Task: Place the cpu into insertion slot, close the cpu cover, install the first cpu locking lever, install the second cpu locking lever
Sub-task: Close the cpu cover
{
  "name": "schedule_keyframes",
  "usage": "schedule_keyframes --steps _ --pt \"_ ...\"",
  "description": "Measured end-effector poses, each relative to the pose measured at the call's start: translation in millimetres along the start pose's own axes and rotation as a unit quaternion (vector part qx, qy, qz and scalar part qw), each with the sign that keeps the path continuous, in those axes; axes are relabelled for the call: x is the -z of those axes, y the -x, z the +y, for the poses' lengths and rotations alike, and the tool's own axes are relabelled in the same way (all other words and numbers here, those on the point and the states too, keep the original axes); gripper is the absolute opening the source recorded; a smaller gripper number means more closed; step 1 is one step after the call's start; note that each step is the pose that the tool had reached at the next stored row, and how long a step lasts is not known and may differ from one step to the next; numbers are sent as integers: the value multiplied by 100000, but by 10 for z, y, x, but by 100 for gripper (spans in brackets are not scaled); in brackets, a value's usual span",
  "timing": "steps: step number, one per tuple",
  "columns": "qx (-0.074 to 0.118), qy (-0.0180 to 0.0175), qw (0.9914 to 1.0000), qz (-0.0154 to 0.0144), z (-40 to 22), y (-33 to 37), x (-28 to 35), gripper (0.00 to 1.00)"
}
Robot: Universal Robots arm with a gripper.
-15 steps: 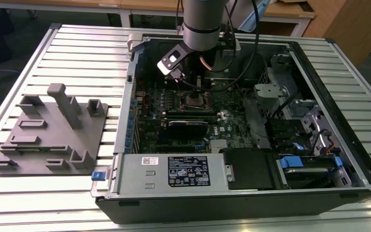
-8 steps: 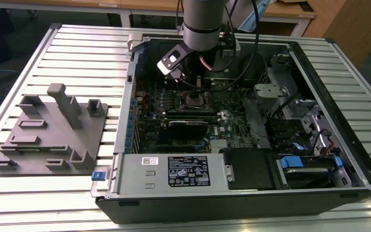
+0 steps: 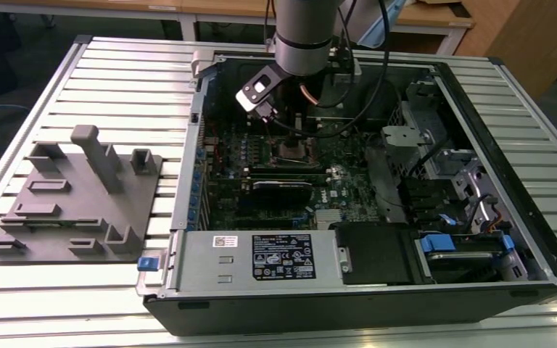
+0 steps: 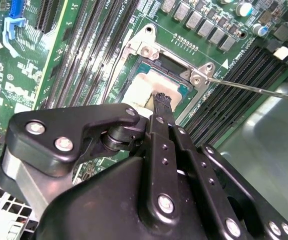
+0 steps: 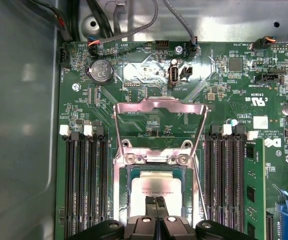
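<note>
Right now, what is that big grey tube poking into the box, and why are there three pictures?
That grey tube is a robot arm reaching into an open computer case lying on a slatted table. One picture comes from a camera off the arm; the other two from cameras riding near its wrist, looking at the green circuit board. Its hand is shut, gripping nothing I can see, tips right at the cpu, a small silver square lying in the insertion slot. The cpu cover, a thin metal frame, stands flipped open. A grey tray of holders sits beside the case.
</note>
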State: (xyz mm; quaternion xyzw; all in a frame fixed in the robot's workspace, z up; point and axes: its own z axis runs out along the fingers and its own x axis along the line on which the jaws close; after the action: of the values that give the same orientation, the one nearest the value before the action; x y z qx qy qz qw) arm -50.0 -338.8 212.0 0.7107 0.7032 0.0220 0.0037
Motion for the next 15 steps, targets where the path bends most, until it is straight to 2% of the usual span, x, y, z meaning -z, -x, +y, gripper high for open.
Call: schedule_keyframes --steps 5,8,10,15 --pt "-1 -23 100000 -8 2 -1 43 11" --pt "1 -11 100000 13 2 -1 44 11" --pt "-1 -21 100000 -5 3 -2 79 11" --pt "-1 -20 100000 -2 3 -2 87 11"
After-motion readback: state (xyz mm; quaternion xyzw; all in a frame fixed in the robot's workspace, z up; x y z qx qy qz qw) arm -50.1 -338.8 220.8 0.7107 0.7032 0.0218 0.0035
